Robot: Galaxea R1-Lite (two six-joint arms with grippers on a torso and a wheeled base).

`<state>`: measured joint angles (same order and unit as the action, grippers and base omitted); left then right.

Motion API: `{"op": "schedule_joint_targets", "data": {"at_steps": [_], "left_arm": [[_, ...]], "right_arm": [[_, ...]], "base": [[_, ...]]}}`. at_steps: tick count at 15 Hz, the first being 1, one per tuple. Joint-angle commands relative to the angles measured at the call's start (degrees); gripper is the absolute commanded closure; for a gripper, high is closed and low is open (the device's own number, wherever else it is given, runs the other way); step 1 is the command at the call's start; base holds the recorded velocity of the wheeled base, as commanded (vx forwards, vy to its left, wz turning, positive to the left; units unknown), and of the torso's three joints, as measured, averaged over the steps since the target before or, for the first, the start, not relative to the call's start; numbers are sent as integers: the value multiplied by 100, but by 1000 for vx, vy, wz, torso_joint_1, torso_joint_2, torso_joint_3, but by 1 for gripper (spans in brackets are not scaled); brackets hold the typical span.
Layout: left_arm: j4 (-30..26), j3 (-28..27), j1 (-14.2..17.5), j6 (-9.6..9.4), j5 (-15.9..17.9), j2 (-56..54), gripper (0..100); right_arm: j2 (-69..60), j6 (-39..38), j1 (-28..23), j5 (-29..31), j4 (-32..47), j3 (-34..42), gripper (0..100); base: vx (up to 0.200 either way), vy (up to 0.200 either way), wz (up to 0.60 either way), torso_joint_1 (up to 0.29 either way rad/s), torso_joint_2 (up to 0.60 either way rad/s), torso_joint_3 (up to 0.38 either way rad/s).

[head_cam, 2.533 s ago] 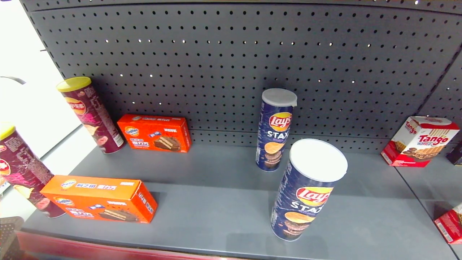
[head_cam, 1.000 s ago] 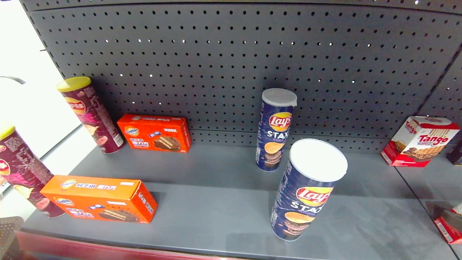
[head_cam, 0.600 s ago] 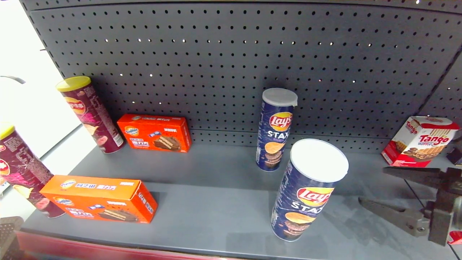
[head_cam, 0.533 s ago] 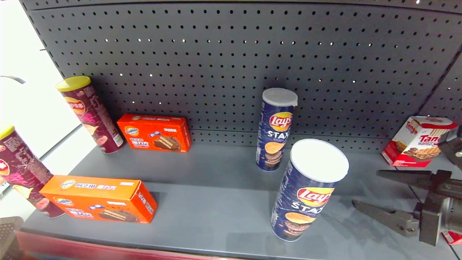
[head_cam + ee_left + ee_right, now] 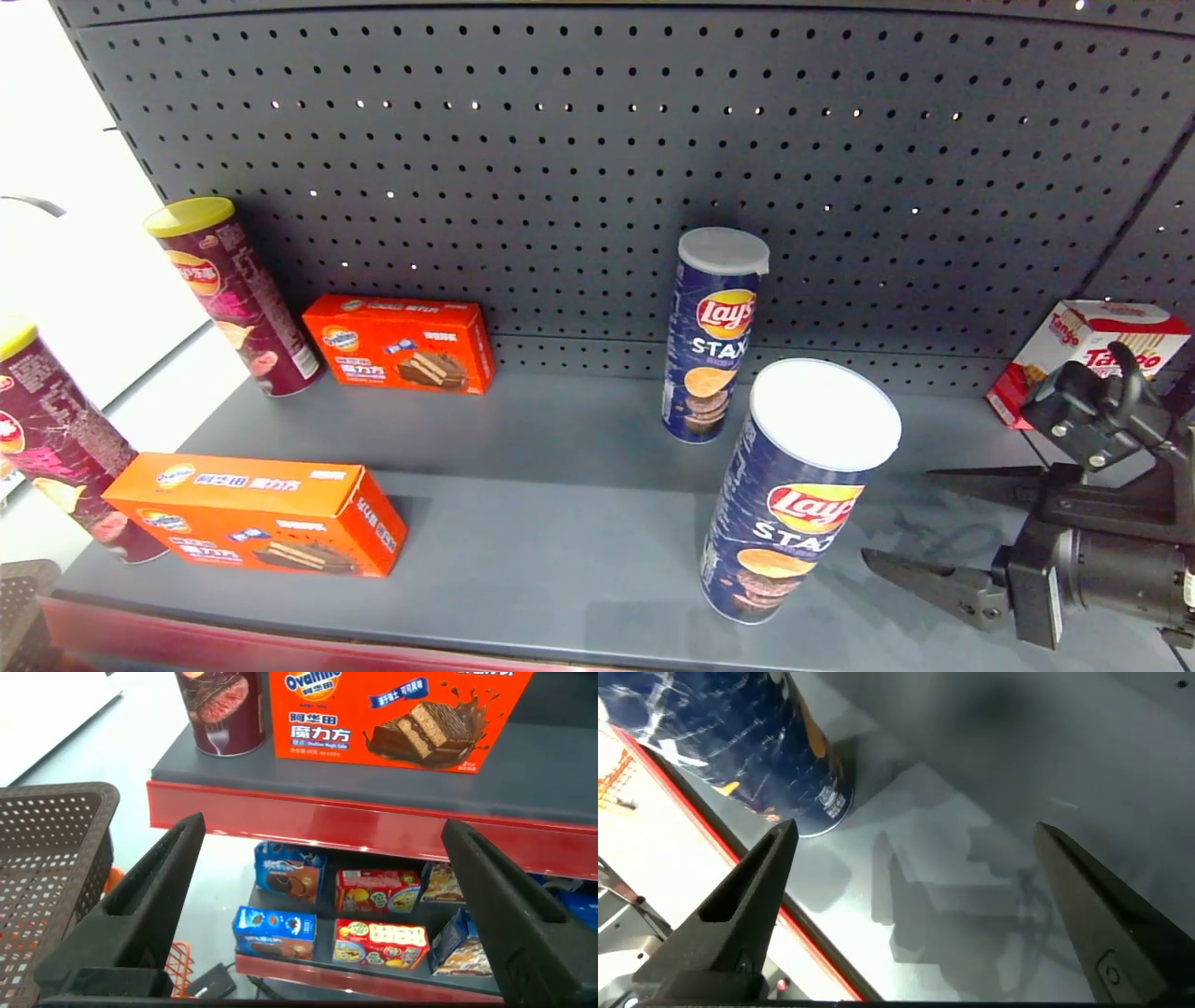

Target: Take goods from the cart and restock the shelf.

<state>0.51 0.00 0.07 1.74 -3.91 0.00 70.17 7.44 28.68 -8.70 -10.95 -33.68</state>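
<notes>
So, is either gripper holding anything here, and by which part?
Nothing is held. The right gripper is open beside the near blue can; the left gripper is open and empty.

Rows of small holes dot the dark grey metal back panel (image 5: 597, 140). The near navy-blue chip tube (image 5: 789, 523) has a white lid, the far-left maroon chip tube (image 5: 238, 299) a yellow one.

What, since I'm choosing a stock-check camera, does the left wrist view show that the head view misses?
Left wrist view, not head: colourful snack packs on the red-edged lower shelf, and the left gripper, fingers open. Head view, not left wrist: two blue chip cans with white lids, the right gripper, fingers open. Both: the front orange cardboard box, maroon chip can.
</notes>
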Motion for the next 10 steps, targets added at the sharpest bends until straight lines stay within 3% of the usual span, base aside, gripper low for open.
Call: {"op": "schedule_joint_targets", "data": {"at_steps": [1, 10], "left_arm": [[2, 0, 1, 1, -4, 9, 0], [2, 0, -7, 1, -4, 9, 0]], "right_arm": [[155, 3, 50, 0, -13, -33, 0], [550, 12, 278, 202, -13, -218, 0]], "base": [[0, 0, 0, 0, 0, 0], [0, 0, 0, 0, 0, 0]]}}
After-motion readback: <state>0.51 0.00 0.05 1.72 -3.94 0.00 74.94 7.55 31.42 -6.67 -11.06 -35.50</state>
